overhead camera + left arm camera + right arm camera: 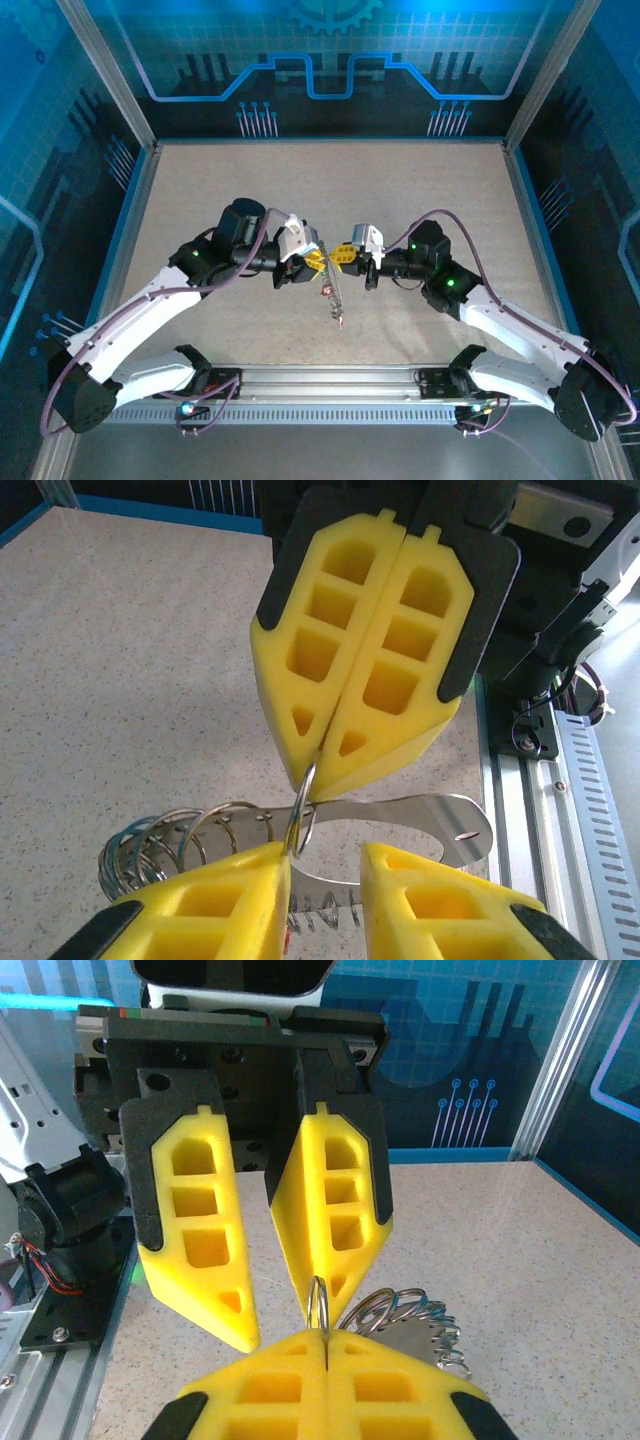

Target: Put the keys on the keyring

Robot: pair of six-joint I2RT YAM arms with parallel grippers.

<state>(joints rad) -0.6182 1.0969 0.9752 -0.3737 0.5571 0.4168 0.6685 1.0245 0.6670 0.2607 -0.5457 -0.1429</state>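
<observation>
The keyring [303, 810] is a thin silvery loop held up between the two grippers over the middle of the table. My right gripper [327, 1345] is shut on its edge; the same gripper [318, 778] points down in the left wrist view. My left gripper [325, 855] is open, and the keyring rests against the inner edge of one finger [235, 890]. From the keyring hang a flat silver plate [440, 815] and several small wire rings [165, 842]. Below the grippers in the top view dangles a bunch with a small red key head [328, 291]. The other keys are too small to tell apart.
Both arms meet mid-table, left gripper [312, 258] facing right gripper [347, 256]. The speckled tabletop [330, 180] is bounded by blue walls. A metal rail [330, 385] with the arm bases runs along the near edge.
</observation>
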